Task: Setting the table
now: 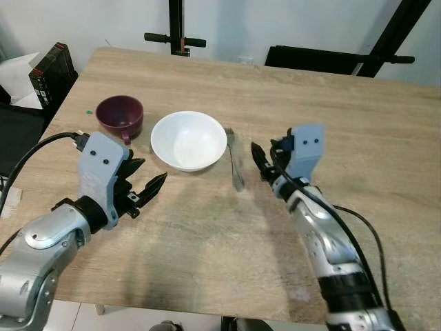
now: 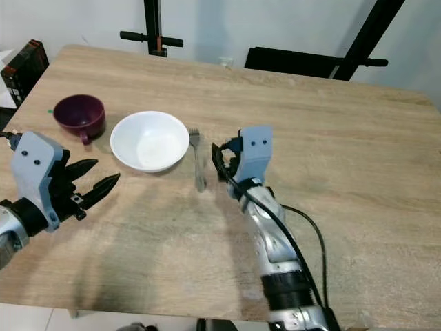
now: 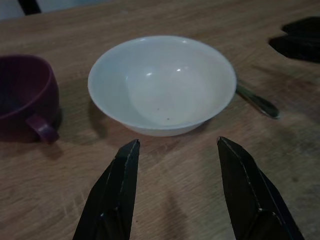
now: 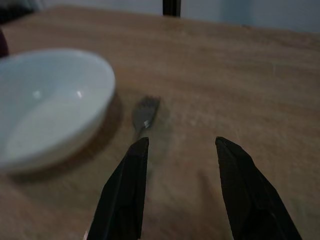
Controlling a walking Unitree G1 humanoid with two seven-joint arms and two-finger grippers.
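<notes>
You have a light wooden table [image 1: 289, 96] before you. On it, from your left, sit a maroon mug [image 1: 120, 116], a white bowl [image 1: 189, 140] near it, and a fork [image 1: 235, 158] just beside the bowl's right.

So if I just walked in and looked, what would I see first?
Probably the white bowl, bright in the middle of the wooden table, with a dark purple mug on its left and a fork lying on its right. Then the robot's two black-fingered grippers: the left gripper open in front of the bowl, and the right gripper open beside the fork, neither holding anything.
</notes>
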